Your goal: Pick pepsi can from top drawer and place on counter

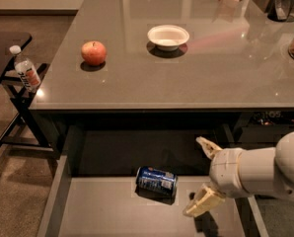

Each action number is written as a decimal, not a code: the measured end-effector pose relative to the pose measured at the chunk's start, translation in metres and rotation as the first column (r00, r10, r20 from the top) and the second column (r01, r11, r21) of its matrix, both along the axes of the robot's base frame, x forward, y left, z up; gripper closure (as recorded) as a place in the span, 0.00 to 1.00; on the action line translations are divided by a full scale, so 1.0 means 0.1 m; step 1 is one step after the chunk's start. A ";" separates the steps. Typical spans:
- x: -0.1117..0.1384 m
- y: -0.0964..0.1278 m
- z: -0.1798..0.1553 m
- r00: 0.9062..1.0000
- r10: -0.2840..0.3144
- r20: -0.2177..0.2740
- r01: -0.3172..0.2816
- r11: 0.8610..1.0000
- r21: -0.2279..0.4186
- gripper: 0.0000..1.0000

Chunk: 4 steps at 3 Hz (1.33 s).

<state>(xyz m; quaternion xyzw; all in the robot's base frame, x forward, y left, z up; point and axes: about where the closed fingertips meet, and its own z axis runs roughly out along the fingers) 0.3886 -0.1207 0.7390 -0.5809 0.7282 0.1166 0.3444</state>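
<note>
Lying on its side toward the back of the open top drawer (pixel 54 201), the pepsi can (pixel 157 180) rests just left of the gripper (pixel 192 177), whose pale fingers are spread wide apart, holding nothing; only bare drawer floor separates them. Above, the glossy grey-brown counter (pixel 196 83) overhangs the drawer's rear, carrying a red apple (pixel 93 53) and a white bowl (pixel 168 36), well apart. To the left, a clear bottle (pixel 26 71) sits at the edge of a dark side table (pixel 3 44) over brownish carpet (pixel 18 181).
</note>
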 end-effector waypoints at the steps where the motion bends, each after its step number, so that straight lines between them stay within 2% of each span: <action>1: 0.12 0.08 -0.33 1.000 -0.023 -0.011 0.023 0.999 -0.037 0.00; 2: 0.18 0.10 -0.34 0.999 -0.038 0.001 0.038 0.998 -0.044 0.00; 3: 0.11 0.16 -0.30 1.000 -0.009 0.001 0.009 1.000 -0.030 0.00; 4: 0.06 0.41 -0.43 0.999 0.042 -0.033 -0.043 0.999 -0.002 0.00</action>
